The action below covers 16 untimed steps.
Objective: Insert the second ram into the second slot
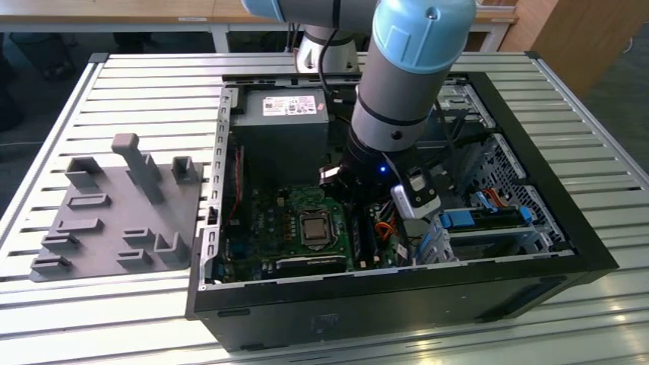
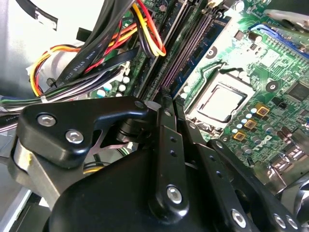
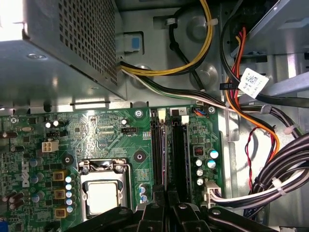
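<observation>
First wrist view: pincer [image 3: 166,199] narrow, clamping second ram [image 3: 166,154] edge-on at memory slots [image 3: 179,154].

A silver slatted metal table [image 1: 142,84] carries a black open-topped computer case [image 1: 406,304] toward its edge on the exterior view's right. A grey plastic fixture plate [image 1: 112,220] lies beside the case, near the opposite edge. Inside the case, a grey metal power-supply box [image 1: 282,129] sits against the far wall, with a green motherboard [image 1: 269,220] on the floor before it. On the board, a square metal processor socket [image 1: 315,226] lies just beside two long black memory slots [image 3: 178,150]. The black gripper [image 3: 166,210] hangs above those slots. A grey metal drive cage [image 1: 487,228] occupies the case's side on the exterior view's right.
</observation>
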Each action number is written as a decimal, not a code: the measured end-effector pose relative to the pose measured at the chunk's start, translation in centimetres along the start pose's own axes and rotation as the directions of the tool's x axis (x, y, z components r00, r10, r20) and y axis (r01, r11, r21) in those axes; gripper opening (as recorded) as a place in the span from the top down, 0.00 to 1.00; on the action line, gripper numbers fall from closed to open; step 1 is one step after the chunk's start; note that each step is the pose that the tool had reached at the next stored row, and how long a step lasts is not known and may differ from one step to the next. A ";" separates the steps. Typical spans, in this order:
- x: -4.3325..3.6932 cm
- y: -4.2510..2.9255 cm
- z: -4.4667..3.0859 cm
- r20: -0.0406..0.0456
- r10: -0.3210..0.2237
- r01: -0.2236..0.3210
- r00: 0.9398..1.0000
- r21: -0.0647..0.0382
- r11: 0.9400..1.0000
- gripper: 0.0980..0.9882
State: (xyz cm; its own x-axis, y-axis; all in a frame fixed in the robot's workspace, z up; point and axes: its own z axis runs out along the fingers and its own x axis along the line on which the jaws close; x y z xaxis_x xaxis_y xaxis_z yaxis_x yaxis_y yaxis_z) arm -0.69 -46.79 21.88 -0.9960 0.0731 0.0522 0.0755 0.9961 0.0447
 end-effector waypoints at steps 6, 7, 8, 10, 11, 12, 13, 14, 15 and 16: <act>-0.16 0.01 -0.05 -0.001 -0.021 0.021 1.000 0.002 1.000 0.96; -0.17 0.01 -0.08 -0.001 -0.023 0.023 1.000 0.002 1.000 0.96; -0.16 0.01 -0.12 -0.001 -0.024 0.024 1.000 0.002 1.000 0.96; -0.17 0.02 -0.18 -0.001 -0.024 0.024 1.000 0.002 1.000 0.96; -0.17 0.02 -0.20 -0.001 -0.024 0.024 1.000 0.002 1.000 0.96; -0.17 0.02 -0.22 -0.001 -0.024 0.024 1.000 0.002 1.000 0.96; -0.17 0.02 -0.25 -0.001 -0.024 0.024 1.000 0.002 1.000 0.96; -0.17 0.02 -0.28 -0.001 -0.024 0.024 1.000 0.002 1.000 0.96; -0.17 0.02 -0.28 -0.001 -0.024 0.024 1.000 0.002 1.000 0.96; -0.17 0.02 -0.28 -0.001 -0.024 0.024 1.000 0.002 1.000 0.96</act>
State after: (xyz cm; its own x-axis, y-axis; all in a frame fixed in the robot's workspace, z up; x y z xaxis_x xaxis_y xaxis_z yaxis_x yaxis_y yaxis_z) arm -0.51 -46.79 22.15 -0.9974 0.0491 0.0524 0.0515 0.9977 0.0444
